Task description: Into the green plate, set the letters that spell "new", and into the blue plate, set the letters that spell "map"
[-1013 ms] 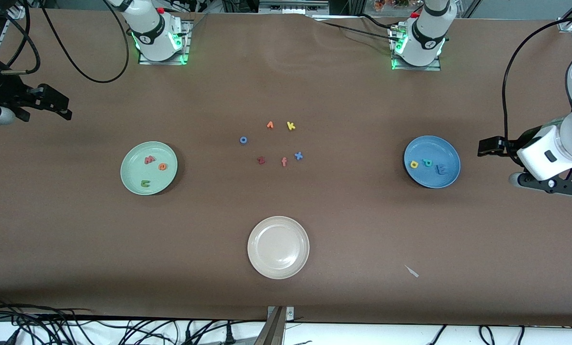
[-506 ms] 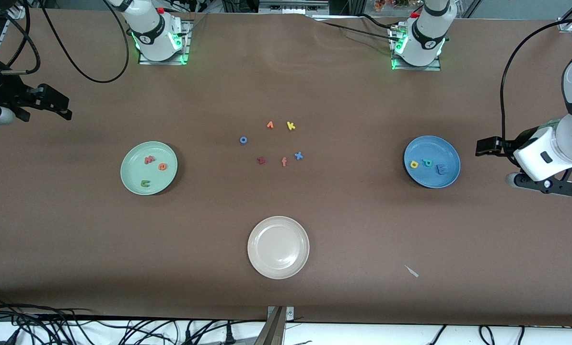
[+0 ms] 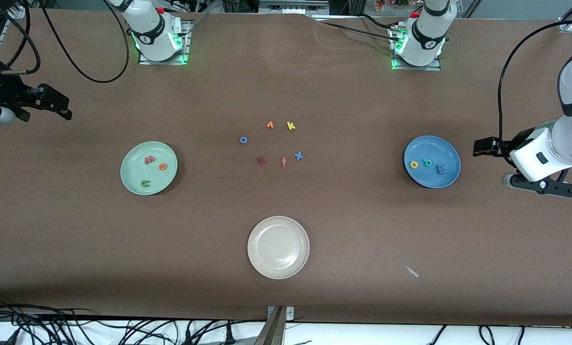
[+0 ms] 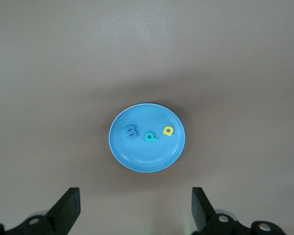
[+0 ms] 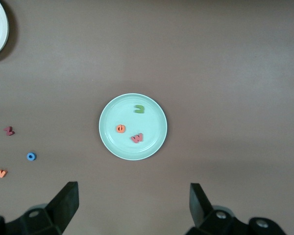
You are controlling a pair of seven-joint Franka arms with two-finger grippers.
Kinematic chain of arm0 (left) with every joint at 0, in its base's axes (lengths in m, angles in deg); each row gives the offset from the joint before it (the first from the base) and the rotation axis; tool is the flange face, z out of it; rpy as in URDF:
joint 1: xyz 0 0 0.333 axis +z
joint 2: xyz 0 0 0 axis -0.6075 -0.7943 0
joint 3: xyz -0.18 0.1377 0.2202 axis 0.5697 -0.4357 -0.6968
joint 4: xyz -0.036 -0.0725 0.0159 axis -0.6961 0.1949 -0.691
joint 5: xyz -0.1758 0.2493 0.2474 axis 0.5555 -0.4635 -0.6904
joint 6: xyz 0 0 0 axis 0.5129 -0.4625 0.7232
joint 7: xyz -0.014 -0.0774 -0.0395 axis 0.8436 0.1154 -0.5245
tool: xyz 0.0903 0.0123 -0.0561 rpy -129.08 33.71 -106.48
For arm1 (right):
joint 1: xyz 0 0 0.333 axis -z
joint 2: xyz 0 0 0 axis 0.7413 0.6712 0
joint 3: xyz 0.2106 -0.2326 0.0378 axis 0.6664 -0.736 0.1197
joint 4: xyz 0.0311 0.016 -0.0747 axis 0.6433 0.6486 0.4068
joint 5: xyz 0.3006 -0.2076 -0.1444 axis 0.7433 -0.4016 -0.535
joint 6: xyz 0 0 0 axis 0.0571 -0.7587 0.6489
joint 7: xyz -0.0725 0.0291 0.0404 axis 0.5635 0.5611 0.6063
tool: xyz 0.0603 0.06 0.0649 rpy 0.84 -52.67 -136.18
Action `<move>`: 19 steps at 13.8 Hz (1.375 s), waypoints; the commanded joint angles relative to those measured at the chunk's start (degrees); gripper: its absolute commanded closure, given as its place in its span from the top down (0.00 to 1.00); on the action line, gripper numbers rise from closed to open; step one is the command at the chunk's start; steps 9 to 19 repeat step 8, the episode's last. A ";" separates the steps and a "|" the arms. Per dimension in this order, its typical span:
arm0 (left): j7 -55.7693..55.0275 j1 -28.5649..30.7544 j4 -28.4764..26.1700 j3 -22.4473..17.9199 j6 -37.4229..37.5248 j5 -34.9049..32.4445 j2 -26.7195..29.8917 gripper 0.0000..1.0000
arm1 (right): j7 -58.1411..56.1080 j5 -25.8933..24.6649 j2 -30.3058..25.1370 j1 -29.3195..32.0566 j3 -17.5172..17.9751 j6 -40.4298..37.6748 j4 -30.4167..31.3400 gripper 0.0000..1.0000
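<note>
cream plate (image 3: pixel 278 247) sits nearest the front camera, nothing in it, not part of the task. small pale scrap (image 3: pixel 412 271) lies on the table toward the left arm's end, also near the camera.

next row out, the two target plates. green plate (image 3: pixel 131 180) toward the right arm's end holds the green n (image 3: pixel 145 183), orange e (image 3: pixel 162 166) and pinkish-red w (image 3: pixel 149 159), all three inside the rim and apart from each other; right wrist view confirms them. blue plate (image 3: pixel 446 183) toward the left arm's end holds the yellow a (image 3: pixel 414 164), teal p (image 3: pixel 427 163) and blue m (image 3: pixel 441 168), in a row inside the rim; left wrist view shows the same.

farther out at table centre, the leftover letters lie loose: dark red z (image 3: pixel 261 160), salmon f (image 3: pixel 284 162), blue x (image 3: pixel 298 155), blue o (image 3: pixel 243 140), then orange v (image 3: pixel 270 125) and yellow k (image 3: pixel 290 126) farthest. none belong to either word.

judgement: both words look fully placed, nothing left to move, task appears done.

left gripper (image 3: pixel 482 146) hangs beside the blue plate at the left arm's end, fingers spread wide, holding nothing. right gripper (image 3: pixel 55 103) hangs over bare table at the right arm's end, fingers spread, holding nothing, waiting.
</note>
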 commanded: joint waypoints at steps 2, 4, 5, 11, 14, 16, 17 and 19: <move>1.22 -0.11 -0.17 -0.22 -0.20 0.72 0.10 1.00 | 0.41 -0.80 -0.53 -0.54 -0.32 0.47 0.73 1.00; 1.31 0.07 -0.08 -0.22 -0.29 0.72 0.01 0.99 | 0.32 -0.80 -0.62 -0.54 -0.41 0.47 0.73 1.00; 1.22 0.16 -0.08 -0.22 -0.29 0.64 0.01 0.99 | 0.41 -0.80 -0.53 -0.54 -0.32 0.47 0.73 1.00; 1.31 0.33 -0.08 -0.31 -0.29 0.55 -0.25 0.99 | 0.32 -0.71 -0.53 -0.63 -0.41 0.38 0.73 1.00; 1.31 0.33 -0.08 -0.31 -0.29 0.55 -0.25 0.99 | 0.32 -0.71 -0.53 -0.63 -0.41 0.38 0.73 1.00; 1.31 0.33 -0.08 -0.31 -0.29 0.55 -0.25 0.99 | 0.32 -0.71 -0.53 -0.63 -0.41 0.38 0.73 1.00; 1.31 0.33 -0.08 -0.31 -0.29 0.55 -0.25 0.99 | 0.32 -0.71 -0.53 -0.63 -0.41 0.38 0.73 1.00; 1.31 0.33 -0.08 -0.31 -0.29 0.55 -0.25 0.99 | 0.32 -0.71 -0.53 -0.63 -0.41 0.38 0.73 1.00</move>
